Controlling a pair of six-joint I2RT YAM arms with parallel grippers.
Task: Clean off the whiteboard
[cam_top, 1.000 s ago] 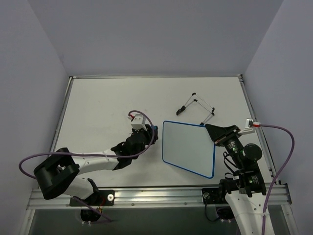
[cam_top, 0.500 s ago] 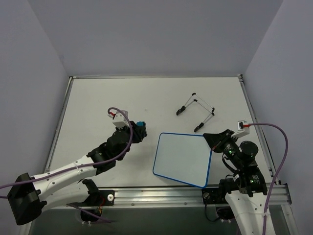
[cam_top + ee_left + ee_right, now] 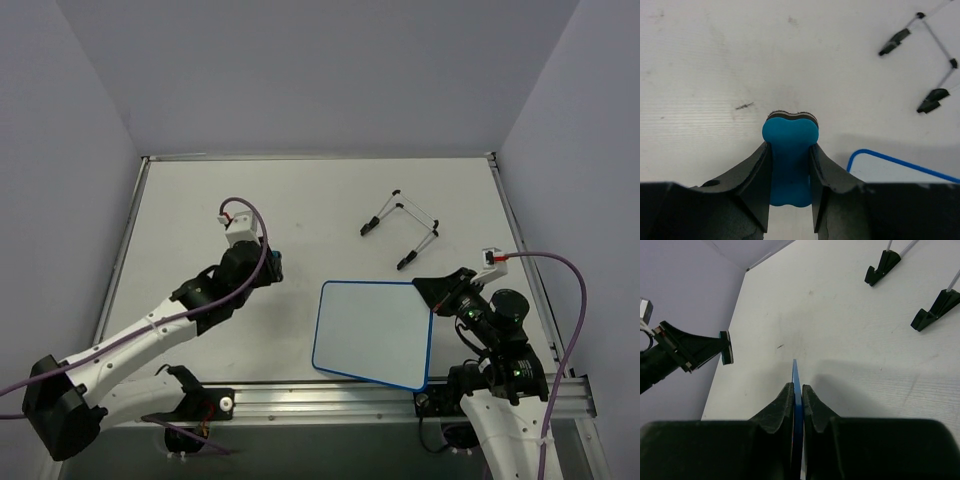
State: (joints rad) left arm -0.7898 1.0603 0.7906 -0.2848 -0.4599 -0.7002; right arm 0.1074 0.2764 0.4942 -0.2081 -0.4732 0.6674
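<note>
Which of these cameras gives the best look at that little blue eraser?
The left wrist view: the eraser sits centre frame, clamped in the left pincer, its bone shape and dark pad clear. The top view shows only a blue speck at the pincer's tip; the right wrist view shows it small and edge-on.

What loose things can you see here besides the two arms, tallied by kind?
Whiteboard: 1
Blue eraser: 1
Wire stand: 1
Total: 3
</note>
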